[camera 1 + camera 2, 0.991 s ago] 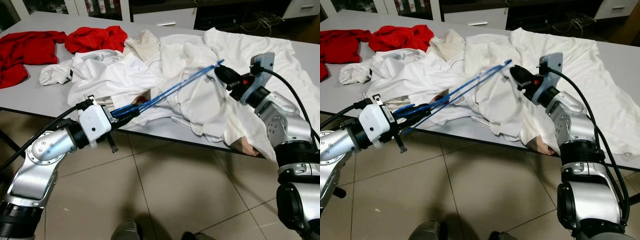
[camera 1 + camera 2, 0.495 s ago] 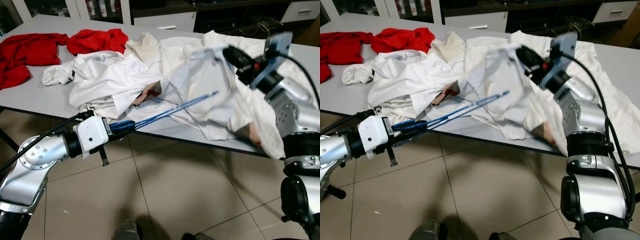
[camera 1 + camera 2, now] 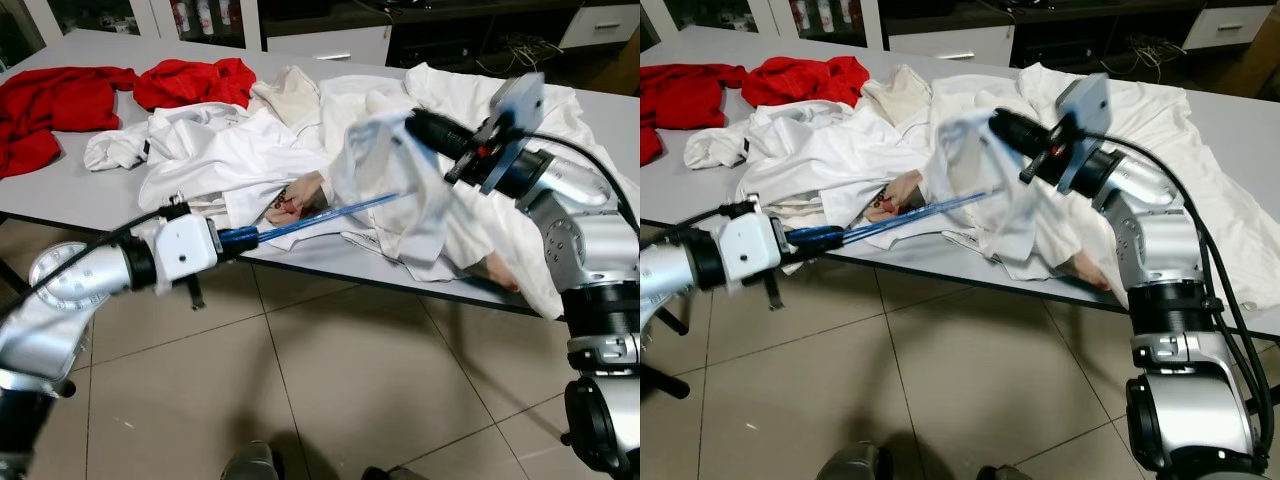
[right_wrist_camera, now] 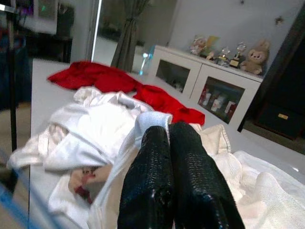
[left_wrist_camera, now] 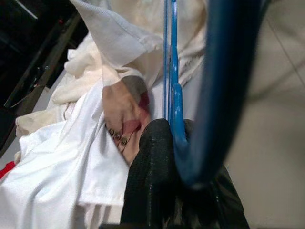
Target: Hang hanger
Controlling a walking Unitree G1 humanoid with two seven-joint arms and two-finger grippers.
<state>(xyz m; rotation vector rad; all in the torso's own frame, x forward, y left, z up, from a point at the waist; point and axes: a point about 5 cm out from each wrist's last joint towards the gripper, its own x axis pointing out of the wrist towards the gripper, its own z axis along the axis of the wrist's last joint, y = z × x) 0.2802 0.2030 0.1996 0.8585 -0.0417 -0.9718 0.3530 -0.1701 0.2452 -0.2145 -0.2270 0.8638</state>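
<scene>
Threading was underway: your left gripper point(image 3: 232, 240) clenched the blue hanger point(image 3: 320, 214), right fingers point(image 4: 164, 176) pinched the white shirt point(image 3: 385, 160) at 2 o'clock; next, slide the hanger inside.

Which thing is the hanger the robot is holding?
Look at the grey table heaped with white clothes. At its near edge, the left gripper holds the hanger: thin blue rods slanting up into lifted white cloth, the only blue thing there.

No legible text or labels.
</scene>
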